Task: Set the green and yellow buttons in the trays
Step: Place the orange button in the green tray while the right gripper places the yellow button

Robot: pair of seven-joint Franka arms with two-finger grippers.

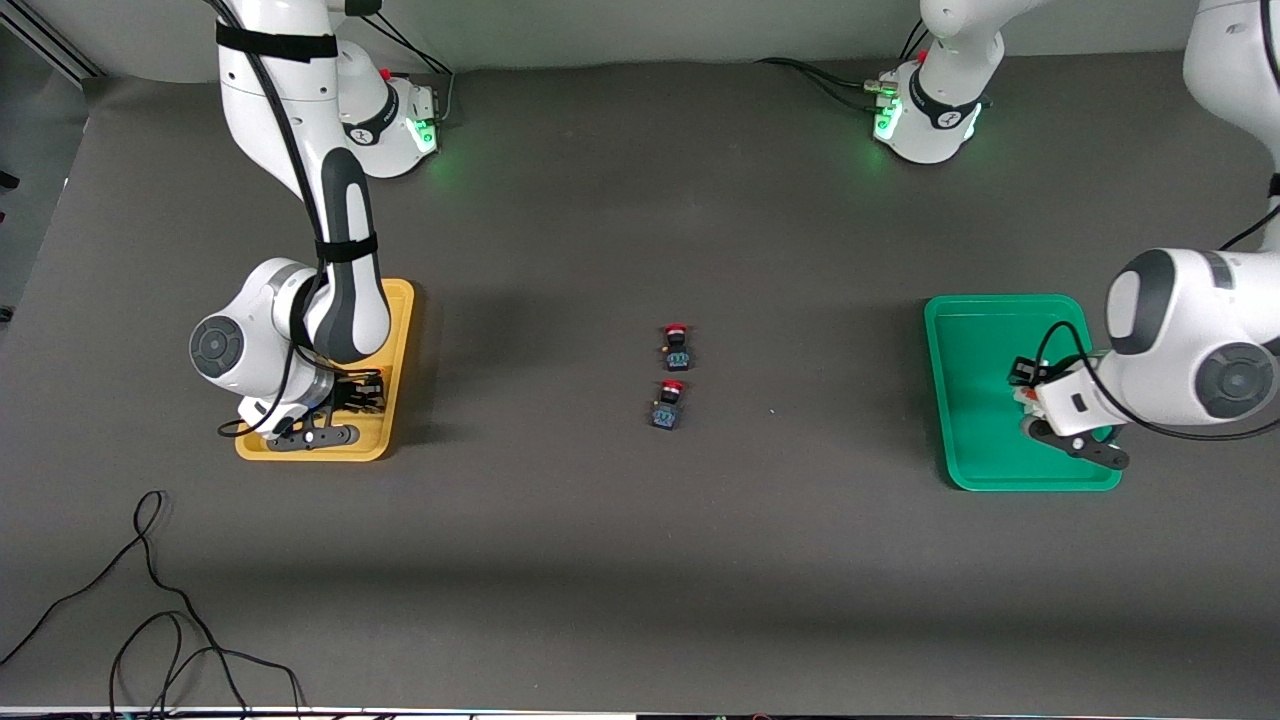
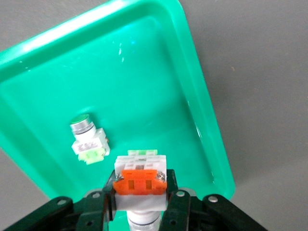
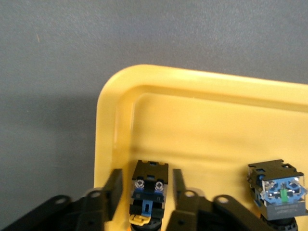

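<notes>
Nearest the front camera: black cable, looped loosely on the dark table toward the right arm's end.

Farther up, near mid-table: two red-capped switches with black bodies, one just beside the other, apart from both trays.

Toward the right arm's end: yellow tray. Right gripper down low inside it, close to a rounded corner. Fingers parted narrowly, one on each side of a black-bodied switch, with a sliver of gap showing on both sides. Not gripping. Yellow cap just visible at that switch's lower end, blue insert on its face. Second black-bodied switch in the same tray, beside the first but well clear of the fingers, blue face with a small green mark.

Toward the left arm's end: green tray. Left gripper over it, near the tray's edge, clamped tight on a white-bodied switch with an orange-red face, held clear above the tray floor. Green-capped switch, also white-bodied, lying on its side on the tray floor, apart from the held one and from the rim.
</notes>
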